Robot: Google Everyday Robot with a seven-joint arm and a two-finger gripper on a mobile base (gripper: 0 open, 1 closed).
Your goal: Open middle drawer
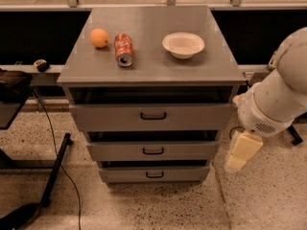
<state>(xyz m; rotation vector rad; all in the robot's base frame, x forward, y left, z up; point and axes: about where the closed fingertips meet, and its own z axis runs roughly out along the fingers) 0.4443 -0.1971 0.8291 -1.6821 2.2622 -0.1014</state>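
Note:
A grey cabinet has three drawers, each with a small black loop handle. The middle drawer has a front of medium height and sits shut or nearly shut, with a dark gap above it. The taller top drawer is above it and the slim bottom drawer is below it. My cream-coloured gripper hangs from the white arm to the right of the cabinet. It is at about the height of the cabinet top, apart from it and touching nothing.
On the cabinet top lie an orange, a red soda can on its side and a white bowl. A black stand leg and cable are on the speckled floor at the left.

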